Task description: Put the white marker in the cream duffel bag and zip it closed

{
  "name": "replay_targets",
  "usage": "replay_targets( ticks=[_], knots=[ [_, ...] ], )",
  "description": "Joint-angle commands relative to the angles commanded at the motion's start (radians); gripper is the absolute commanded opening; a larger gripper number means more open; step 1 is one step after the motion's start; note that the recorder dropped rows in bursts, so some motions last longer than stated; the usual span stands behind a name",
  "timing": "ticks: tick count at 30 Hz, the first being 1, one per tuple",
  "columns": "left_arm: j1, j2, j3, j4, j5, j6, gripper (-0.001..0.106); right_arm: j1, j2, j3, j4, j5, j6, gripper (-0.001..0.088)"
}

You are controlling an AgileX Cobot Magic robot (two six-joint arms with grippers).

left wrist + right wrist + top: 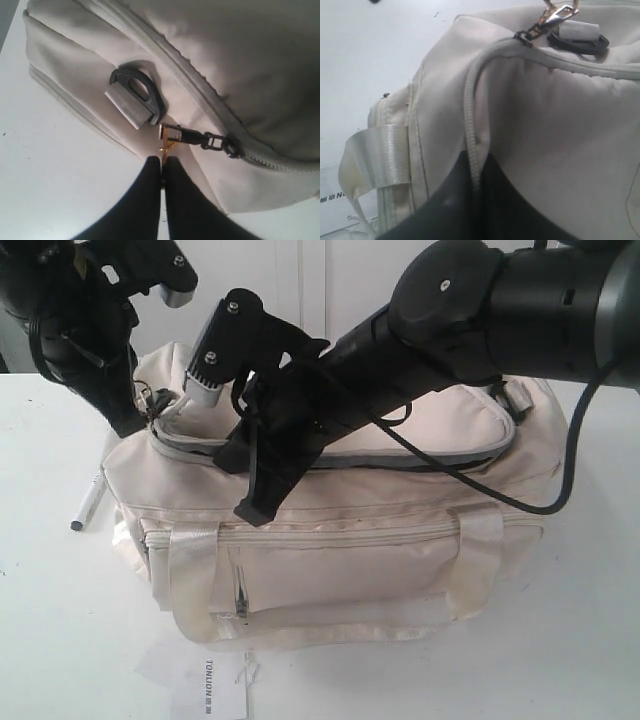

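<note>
Slim white marker [88, 502] lies at seven o'clock from the left gripper [162, 161], which pinches the zip pull [172, 134]; right gripper [476, 164] clamps the cream duffel bag [400, 540] by its zipper edge.

Left jaws: roots cut off by the wrist view's edge. The end of the zip pull [172, 136] is buried between the tips, can't see how much is caught.
Right jaws: dark blur in the wrist view, tips lost along the zip ridge of the cream duffel bag [560, 130].
Exterior view: right arm [420, 330] covers the flap middle behind those jaws, and the bag's inside is hidden.
White marker [87, 502] on the counter [60, 640], outboard of the left jaws: too small to tell the capped end.
Paper tag [215, 690], camera-side of the right jaws: cut by the frame edge, print mostly unreadable.
</note>
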Motion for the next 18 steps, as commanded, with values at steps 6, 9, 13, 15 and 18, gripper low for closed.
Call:
replay_targets(
  ticks=[6,9,13,15,18],
  knots=[
    [0.000,-0.073,0.000,-0.025,0.037,-0.002,0.060,0.000,0.000,0.000,0.000,0.000,0.000,0.0000],
    [0.000,-0.122,0.000,-0.049,0.058,-0.036,0.058,0.000,0.000,0.000,0.000,0.000,0.000,0.0000],
    [0.000,-0.189,0.004,-0.158,0.134,-0.072,0.058,0.000,0.000,0.000,0.000,0.000,0.003,0.0000],
    [0.000,-0.226,0.032,-0.233,0.143,-0.092,0.058,0.000,0.000,0.000,0.000,0.000,0.003,0.0000],
    [0.000,-0.271,0.115,-0.252,0.096,-0.199,0.058,0.000,0.000,0.000,0.000,0.002,0.020,0.0000]
  ],
)
